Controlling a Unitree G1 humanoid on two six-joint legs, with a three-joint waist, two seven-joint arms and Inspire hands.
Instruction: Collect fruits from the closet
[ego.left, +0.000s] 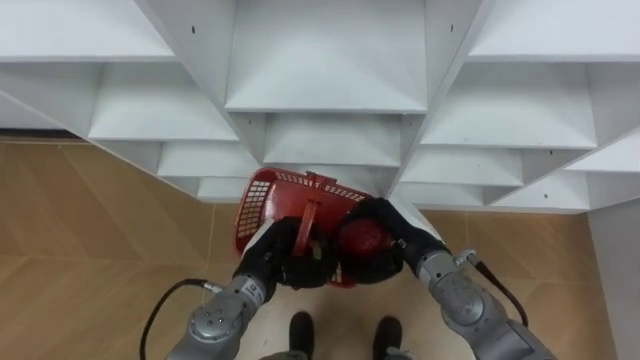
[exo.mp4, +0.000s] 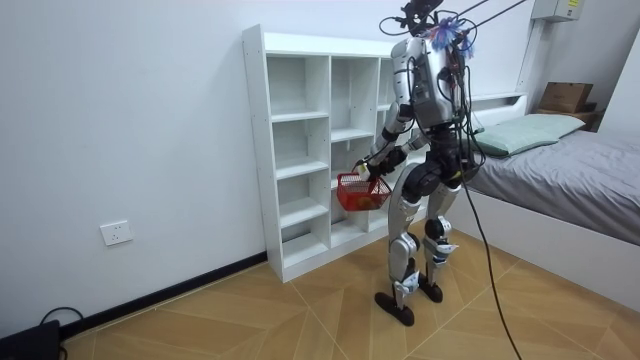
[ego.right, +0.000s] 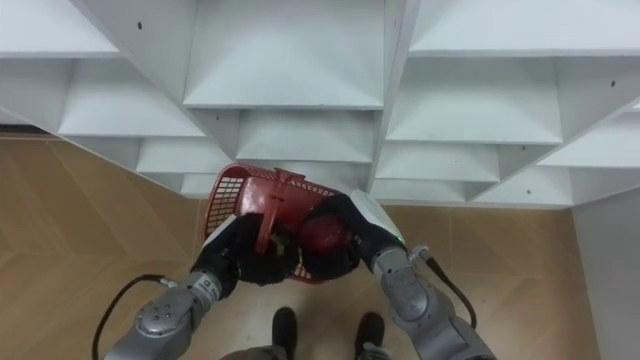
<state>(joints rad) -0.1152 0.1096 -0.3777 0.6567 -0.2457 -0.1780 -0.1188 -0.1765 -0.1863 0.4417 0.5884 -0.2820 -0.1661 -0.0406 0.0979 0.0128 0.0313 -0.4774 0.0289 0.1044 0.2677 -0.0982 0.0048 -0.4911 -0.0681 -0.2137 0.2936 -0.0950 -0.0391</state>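
- Both hands are black from wrist to fingertips: the left hand (ego.left: 293, 263), and the right hand (ego.left: 398, 240) with a small white tag at its back
- Forearms are rounded silver-grey shells, ringed darker at the wrists
- A thin black cable loops off each forearm
- Torso and legs are silver-grey, black at the joints
- Black feet
- A tangle of coloured wires at the head, with dark straps rising from the shoulders

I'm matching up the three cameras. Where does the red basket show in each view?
Left eye view: red basket lower centre, below the white shelf unit.
Right eye view: basket lower centre, a little left.
Room view: basket mid-picture, before the robot's waist, beside the shelf unit.
Shared landmark: the white shelf unit.
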